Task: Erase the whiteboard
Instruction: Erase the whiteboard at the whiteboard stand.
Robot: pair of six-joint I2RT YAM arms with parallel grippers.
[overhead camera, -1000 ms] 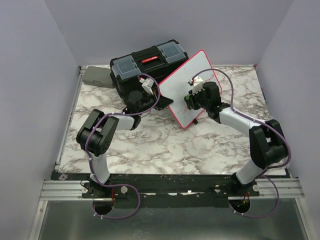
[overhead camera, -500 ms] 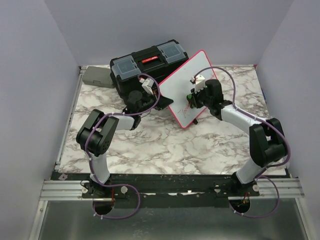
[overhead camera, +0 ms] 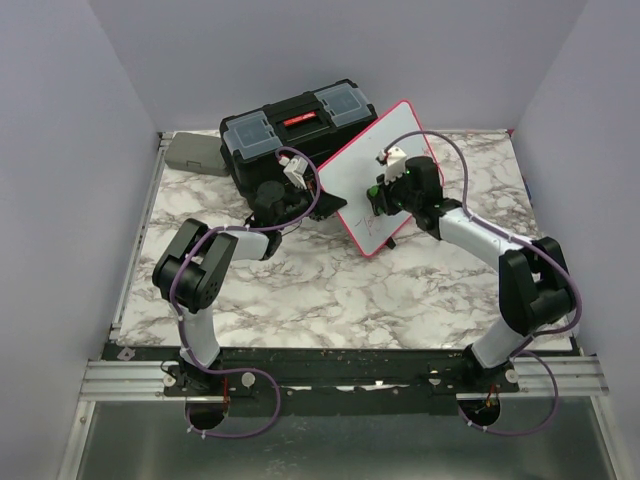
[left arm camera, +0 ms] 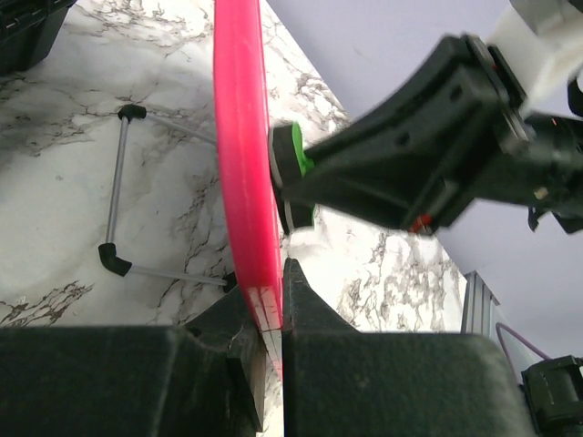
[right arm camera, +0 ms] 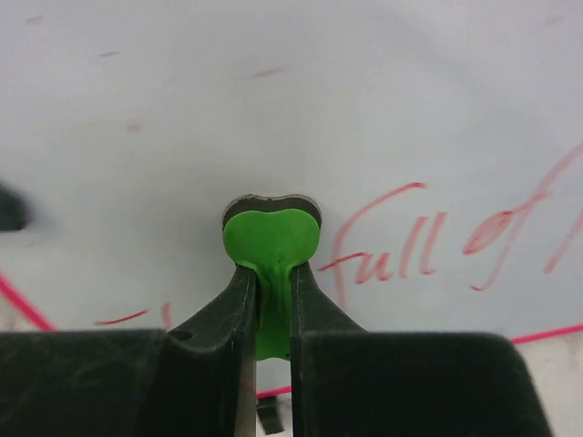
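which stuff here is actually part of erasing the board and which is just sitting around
Part of the job:
- whiteboard, its pink edge clamped in the left gripper
- green eraser, pinched in the right gripper and facing the board
- red writing, not yet wiped off

Just lying about:
- black toolbox behind the board
- grey case at the far left corner
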